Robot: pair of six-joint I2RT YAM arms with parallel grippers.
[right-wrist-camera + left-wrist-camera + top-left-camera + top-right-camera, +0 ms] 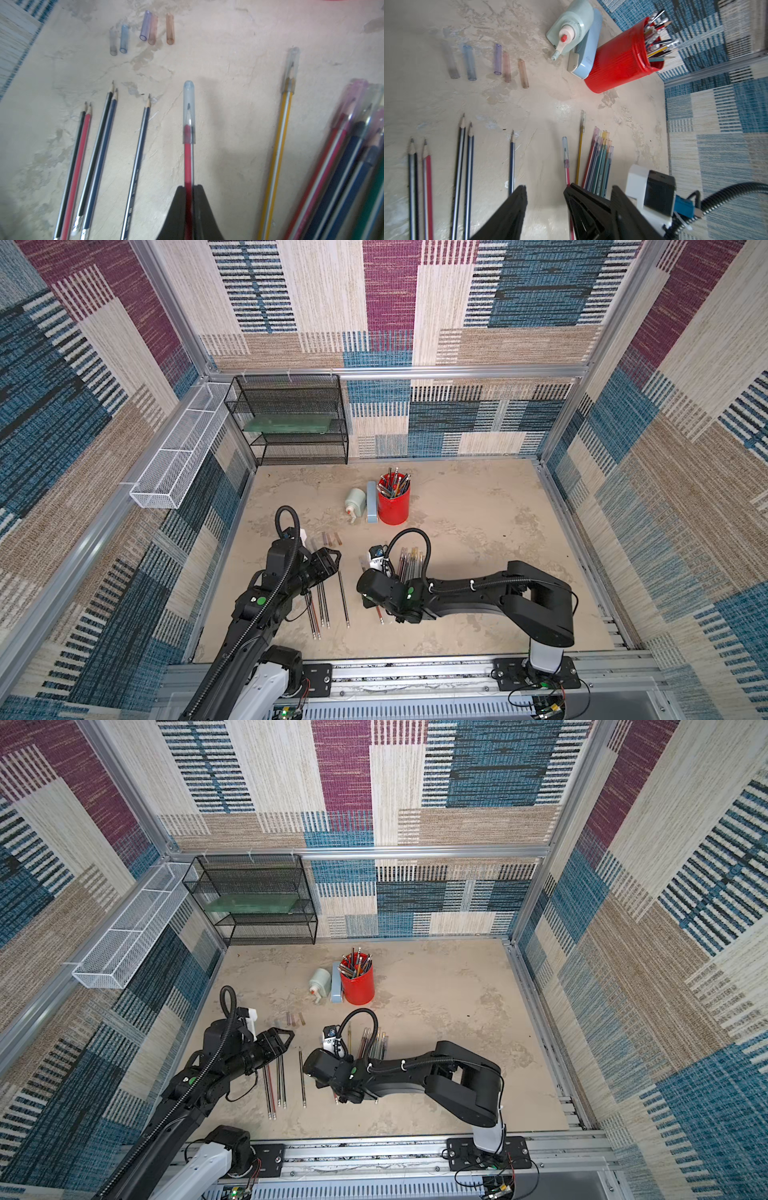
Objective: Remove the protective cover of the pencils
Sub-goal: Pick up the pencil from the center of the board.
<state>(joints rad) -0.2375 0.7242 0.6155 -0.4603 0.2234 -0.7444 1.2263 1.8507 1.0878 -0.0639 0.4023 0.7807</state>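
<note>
Occlusions: in both top views the right gripper's jaws sit hidden under its own wrist housing, and only the tail of its pencil shows, lower centre of frame. The wrist view settles it: right gripper [188, 187] pinched tight on red pencil [188, 162], with pale clear cover [189, 108] seated over the tip. Left gripper [546, 186] spread wide.

Capped bundle [353, 155] is blurred and cut by the frame edge in the right wrist view, but the left one allows a rough count.

Surface: mottled beige table [478, 531]. Patterned woven wall panels [540, 302] close three sides.

Counts:
- bare pencils [97, 155]: five
- loose covers [145, 26]: five
- yellow capped pencil [278, 155]: one, lying alone
- red cup [394, 502] of pencils: one, upper centre
- black mesh shelf [291, 418]: one
- white mesh basket [183, 443]: one, upper left
</note>
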